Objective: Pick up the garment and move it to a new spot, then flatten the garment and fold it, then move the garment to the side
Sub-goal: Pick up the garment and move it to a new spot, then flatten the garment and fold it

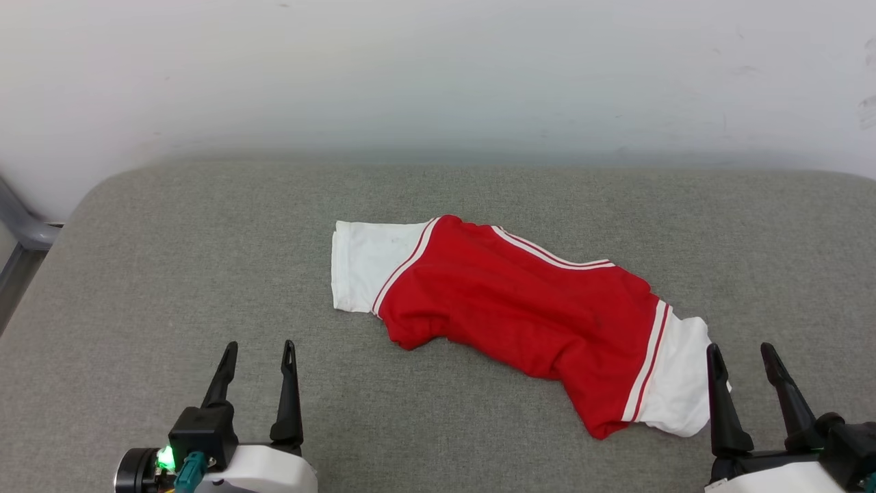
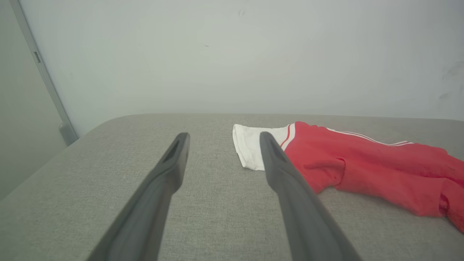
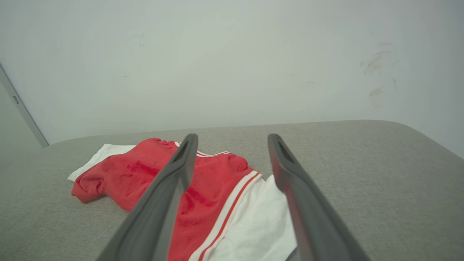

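The garment (image 1: 520,308) is a red shirt with white sleeves and red-and-white striped trim, lying bunched in a slanted band across the grey cushion; its print is hidden. One white sleeve points far left, the other lies near right. My left gripper (image 1: 259,352) stands open at the lower left, apart from the garment (image 2: 362,166), which lies to its right. Open too, my right gripper (image 1: 742,356) sits at the lower right, its left finger just beside the near white sleeve (image 3: 253,224). Neither holds anything.
A grey fabric cushion (image 1: 171,274) with rounded corners carries everything. A pale wall (image 1: 438,75) rises right behind its far edge. A grey metal frame (image 1: 20,233) stands off the left edge.
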Robot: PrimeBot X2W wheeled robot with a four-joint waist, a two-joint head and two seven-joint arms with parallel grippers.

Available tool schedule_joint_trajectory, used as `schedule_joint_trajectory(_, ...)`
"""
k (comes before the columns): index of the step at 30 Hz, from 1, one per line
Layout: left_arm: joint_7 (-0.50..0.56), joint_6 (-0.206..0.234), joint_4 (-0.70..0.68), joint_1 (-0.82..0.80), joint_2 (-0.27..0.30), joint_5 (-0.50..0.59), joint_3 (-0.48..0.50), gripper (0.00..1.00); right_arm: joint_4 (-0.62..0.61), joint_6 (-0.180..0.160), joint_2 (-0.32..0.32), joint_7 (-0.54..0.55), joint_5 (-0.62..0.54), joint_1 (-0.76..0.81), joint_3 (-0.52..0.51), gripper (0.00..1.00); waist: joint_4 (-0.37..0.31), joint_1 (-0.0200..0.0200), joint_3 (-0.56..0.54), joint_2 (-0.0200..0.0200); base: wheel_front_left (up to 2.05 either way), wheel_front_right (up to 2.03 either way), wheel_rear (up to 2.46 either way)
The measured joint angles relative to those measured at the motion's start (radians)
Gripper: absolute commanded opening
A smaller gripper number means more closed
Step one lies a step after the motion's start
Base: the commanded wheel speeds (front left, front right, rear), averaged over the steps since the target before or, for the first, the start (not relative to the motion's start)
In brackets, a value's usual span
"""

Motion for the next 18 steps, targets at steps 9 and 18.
schedule_joint_trajectory(9, 0.0, -0.035, 0.02, 0.013, -0.03, 0.032, 0.037, 1.0, 0.003, 0.0, 0.0, 0.0, 0.004, 0.002, 0.003, 1.0, -0.004, 0.0, -0.001, 0.0, 0.0, 0.0, 0.0)
schedule_joint_trajectory(18, 0.0, -0.062, 0.04, 0.012, -0.045, 0.054, 0.068, 1.0, 0.003, 0.0, 0.0, 0.0, 0.004, 0.002, 0.003, 1.0, -0.007, 0.0, -0.001, 0.0, 0.0, 0.0, 0.0)
